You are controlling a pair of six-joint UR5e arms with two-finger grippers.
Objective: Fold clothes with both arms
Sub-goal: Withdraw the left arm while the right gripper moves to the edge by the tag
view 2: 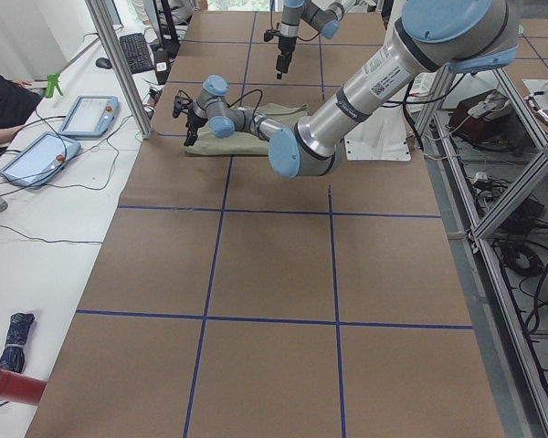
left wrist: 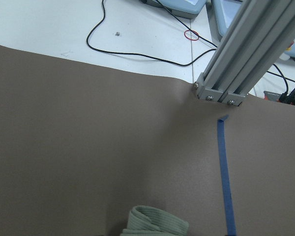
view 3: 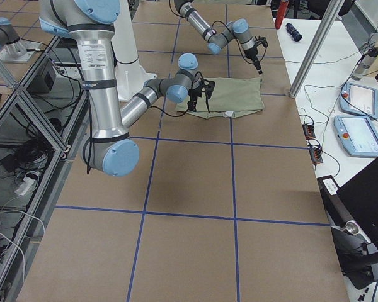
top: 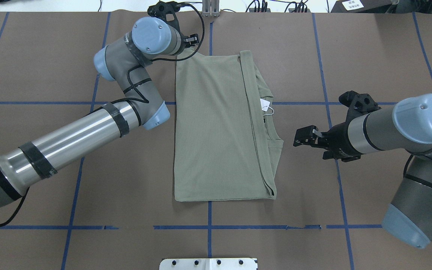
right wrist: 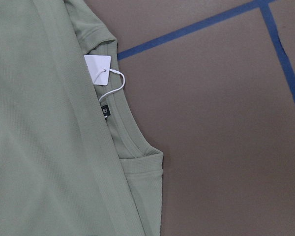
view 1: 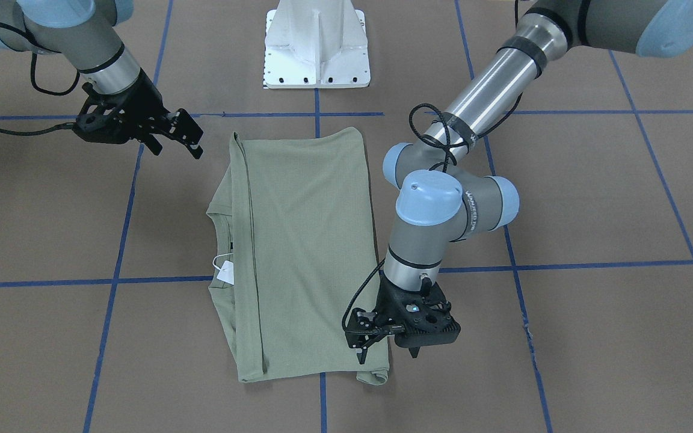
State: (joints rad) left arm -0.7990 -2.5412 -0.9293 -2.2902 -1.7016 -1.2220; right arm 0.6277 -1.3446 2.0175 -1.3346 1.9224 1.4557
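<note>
Brown table [view 1: 599, 192], blue tape grid [view 1: 563, 264]: shirt folded at centre, both grippers open.
You'll see the left gripper [view 1: 388, 358] at lower centre of the front view, fingers spread at the lower right corner of the green shirt [view 1: 304, 240], one fingertip over the cloth and one off it. The right gripper [view 1: 178, 150], upper left, has its jaws apart and holds nothing, near the shirt but clear of it. A white hang tag [view 1: 226, 273] lies at the collar on the shirt's left edge.

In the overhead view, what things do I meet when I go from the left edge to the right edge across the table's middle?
Left arm → green shirt → right hand → right arm.
</note>
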